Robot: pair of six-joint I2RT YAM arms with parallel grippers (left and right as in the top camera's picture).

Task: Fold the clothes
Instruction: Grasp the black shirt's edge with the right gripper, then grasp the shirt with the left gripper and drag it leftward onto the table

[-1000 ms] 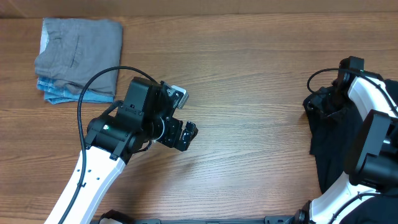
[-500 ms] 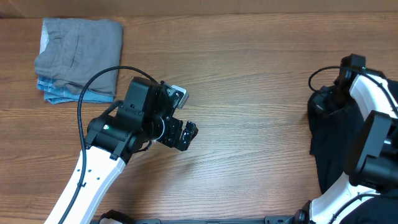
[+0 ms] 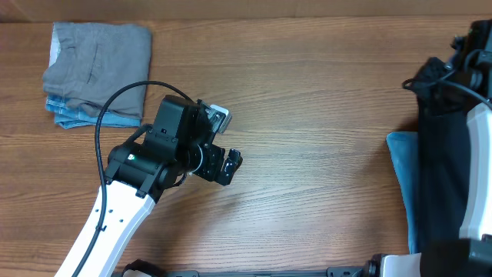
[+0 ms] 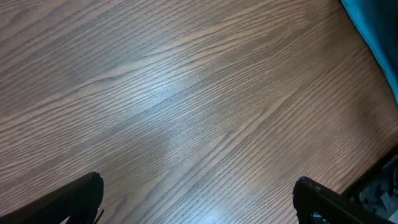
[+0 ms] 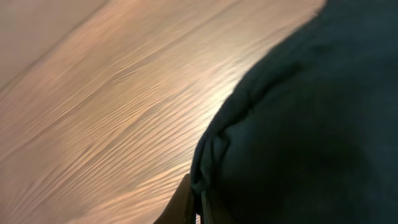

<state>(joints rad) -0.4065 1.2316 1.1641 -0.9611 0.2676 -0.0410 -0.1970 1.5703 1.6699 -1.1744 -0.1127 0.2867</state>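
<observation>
The right tool (image 5: 195, 208) has a bunched fold of the black shirt (image 3: 440, 154) pinched at the tabletop's (image 3: 323, 92) right edge. In its wrist view the dark cloth crowds right up to the lens and gathers to a point at the fingertips, so I judge it closed on the fabric, though the jaws themselves barely show. From above, the shirt hangs in a long drape along the right edge, towards the near right corner. It is probably held high like this so that it comes free of the pile and can be carried to open wood and spread flat.

Under it lies the light blue tee (image 3: 400, 177), flat against the right edge and partly covered by the shirt. It appears to be waiting its turn.

The left tool (image 3: 227, 165) hovers over bare wood left of the middle, its fingers (image 4: 81, 196) spread wide with nothing between them. It looks parked there, ready to catch a hem or sleeve once the shirt comes across.

A folded stack (image 3: 96, 73), grey on top of blue, sits in the far left corner, out of the working space.
</observation>
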